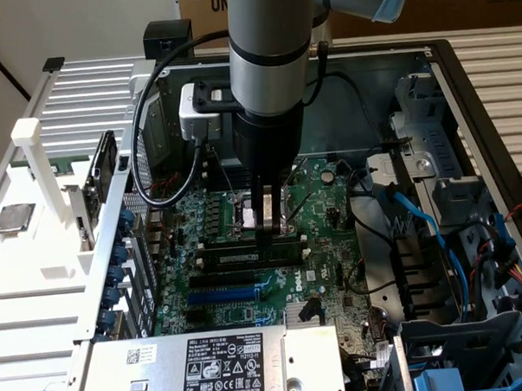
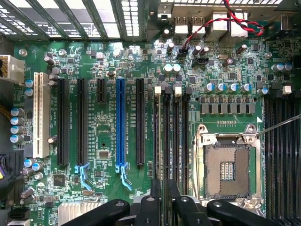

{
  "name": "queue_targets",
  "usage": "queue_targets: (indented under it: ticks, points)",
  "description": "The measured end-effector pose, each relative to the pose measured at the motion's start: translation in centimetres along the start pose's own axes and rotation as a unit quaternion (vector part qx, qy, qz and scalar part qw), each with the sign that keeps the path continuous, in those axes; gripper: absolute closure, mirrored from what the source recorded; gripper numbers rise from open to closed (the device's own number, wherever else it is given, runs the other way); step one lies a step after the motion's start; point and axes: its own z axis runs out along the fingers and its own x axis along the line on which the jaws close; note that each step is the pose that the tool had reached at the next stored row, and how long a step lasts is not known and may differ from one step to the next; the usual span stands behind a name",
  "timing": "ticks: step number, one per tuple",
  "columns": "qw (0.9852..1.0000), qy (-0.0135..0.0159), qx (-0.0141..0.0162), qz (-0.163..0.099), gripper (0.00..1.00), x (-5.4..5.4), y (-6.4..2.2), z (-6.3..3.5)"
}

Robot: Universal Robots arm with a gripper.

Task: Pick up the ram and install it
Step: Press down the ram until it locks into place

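Item: gripper (image 1: 264, 233), over the motherboard (image 2: 108, 70). Fingers set narrow and, as far as shows, clamped on the top edge of the ram (image 1: 241, 257) about mid-length

Item: ram (image 2: 164, 141), upright, lengthwise in the bank of memory slots (image 2: 178, 141), just on the near side of the CPU socket (image 2: 228, 165)

Handling note (judgement): seating stage. Press straight down with the stick vertical and level so both ends enter together. A tilt would likely bind one end, and the end clips (image 2: 158, 89) should latch
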Motion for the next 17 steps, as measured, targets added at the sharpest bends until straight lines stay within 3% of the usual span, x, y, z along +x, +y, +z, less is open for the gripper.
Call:
queue_targets:
  ticks: [3,5,7,17]
  points:
    - [1.0000,0.0000,0.0000,0.000,0.80,0.00,0.00,0.00]
    - [1.0000,0.0000,0.0000,0.000,0.89,0.00,0.00,0.00]
    - [1.0000,0.0000,0.0000,0.000,0.90,0.00,0.00,0.00]
    - [1.0000,0.0001,0.0004,0.000,0.90,-0.20,0.30,0.04]
